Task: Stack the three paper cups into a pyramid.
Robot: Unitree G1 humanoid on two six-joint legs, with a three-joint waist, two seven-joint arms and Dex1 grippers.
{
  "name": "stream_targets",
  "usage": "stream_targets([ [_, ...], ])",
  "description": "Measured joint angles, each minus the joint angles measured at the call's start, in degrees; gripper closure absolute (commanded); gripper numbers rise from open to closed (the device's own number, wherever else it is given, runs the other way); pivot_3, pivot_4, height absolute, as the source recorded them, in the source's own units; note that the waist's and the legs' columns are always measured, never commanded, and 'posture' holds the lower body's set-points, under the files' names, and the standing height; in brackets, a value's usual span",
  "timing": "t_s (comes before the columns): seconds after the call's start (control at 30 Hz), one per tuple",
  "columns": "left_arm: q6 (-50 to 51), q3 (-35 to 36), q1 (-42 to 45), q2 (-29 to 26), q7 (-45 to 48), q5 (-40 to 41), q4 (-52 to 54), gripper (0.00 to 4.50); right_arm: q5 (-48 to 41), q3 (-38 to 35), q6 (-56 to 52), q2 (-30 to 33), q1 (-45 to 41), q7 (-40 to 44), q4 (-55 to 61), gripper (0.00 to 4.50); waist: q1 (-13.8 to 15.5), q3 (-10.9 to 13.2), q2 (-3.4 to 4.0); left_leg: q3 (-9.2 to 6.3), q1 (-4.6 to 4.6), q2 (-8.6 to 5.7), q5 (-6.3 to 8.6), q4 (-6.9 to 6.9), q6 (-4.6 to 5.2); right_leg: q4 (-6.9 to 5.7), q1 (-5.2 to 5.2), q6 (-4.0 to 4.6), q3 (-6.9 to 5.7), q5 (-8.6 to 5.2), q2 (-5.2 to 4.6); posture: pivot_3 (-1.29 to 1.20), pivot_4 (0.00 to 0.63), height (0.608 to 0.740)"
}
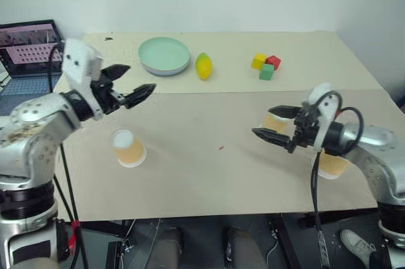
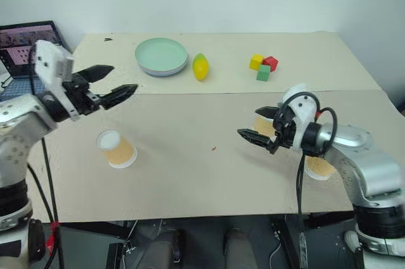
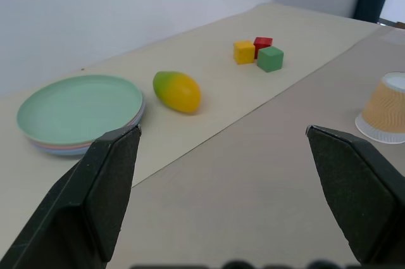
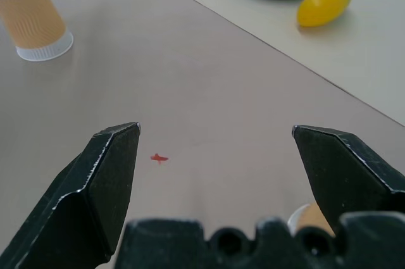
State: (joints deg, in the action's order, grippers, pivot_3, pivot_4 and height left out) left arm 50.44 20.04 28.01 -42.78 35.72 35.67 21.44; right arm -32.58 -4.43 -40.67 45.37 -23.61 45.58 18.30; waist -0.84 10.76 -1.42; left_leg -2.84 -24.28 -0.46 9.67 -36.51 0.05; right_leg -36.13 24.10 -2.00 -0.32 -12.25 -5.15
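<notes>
**Both pincers wide and empty, three cups apart on the table**

The left gripper (image 1: 134, 84) hangs above the table (image 1: 209, 174), jaws spread wide, nothing between them, tips aimed toward the table's middle. Below it and a little nearer the robot sits the first paper cup (image 1: 129, 148), upside down, wide white rim on the surface, well clear of the fingers (image 3: 104, 187).

Over on the other side, the right gripper (image 1: 273, 124) is just as wide and just as empty, pointing in toward the centre. The second cup (image 1: 273, 121) sits on the table right behind its fingers, partly hidden by them; whether it touches them cannot be told. The third cup (image 1: 331, 165) peeks out under the right forearm, back behind the pincer and toward the table's near edge.

Between the two pincers there is a small red mark (image 4: 159, 158), sitting ahead of the right gripper's open jaws in its wrist view.

Beyond the left gripper's tips, on the far strip of table: a stack of plates (image 3: 79, 109), pale green on top, then a yellow-green fruit (image 3: 176, 91) just beside it, and further along three small blocks (image 3: 258, 52), yellow, red and green, bunched together. A laptop (image 1: 28, 50) sits off the table's far left corner, behind the left gripper.
</notes>
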Motion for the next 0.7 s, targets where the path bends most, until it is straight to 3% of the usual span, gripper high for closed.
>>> stream_targets([
  [0.2,3.28,4.6,-11.86,0.39,-2.17,3.77,8.97,0.03,2.58,2.82,2.59,-0.78,-3.68,2.94,-5.13,0.0,0.26,0.03,-0.05,0.06,0.0,0.1,0.01,-0.01,-0.02,0.01,0.03,0.03,0.1,0.05,-0.02,0.0,0.15,0.74],
  [0.3,3.58,5.91,-13.58,1.12,-4.17,5.36,12.15,0.03,3.3,4.31,3.22,-1.48,-5.77,4.53,-6.5,0.0,0.56,0.03,-0.07,0.06,0.01,0.19,0.01,-0.05,-0.02,0.02,0.02,0.08,0.07,0.1,0.07,0.0,0.15,0.74],
  [0.7,-2.58,9.4,-27.02,1.26,-6.75,0.25,13.59,0.03,6.5,6.16,4.91,-2.67,-8.82,8.18,-10.9,0.0,0.19,0.03,-0.07,0.37,0.11,0.29,0.03,-0.04,-0.05,0.03,0.08,0.18,0.34,0.13,0.2,0.0,0.15,0.74],
])
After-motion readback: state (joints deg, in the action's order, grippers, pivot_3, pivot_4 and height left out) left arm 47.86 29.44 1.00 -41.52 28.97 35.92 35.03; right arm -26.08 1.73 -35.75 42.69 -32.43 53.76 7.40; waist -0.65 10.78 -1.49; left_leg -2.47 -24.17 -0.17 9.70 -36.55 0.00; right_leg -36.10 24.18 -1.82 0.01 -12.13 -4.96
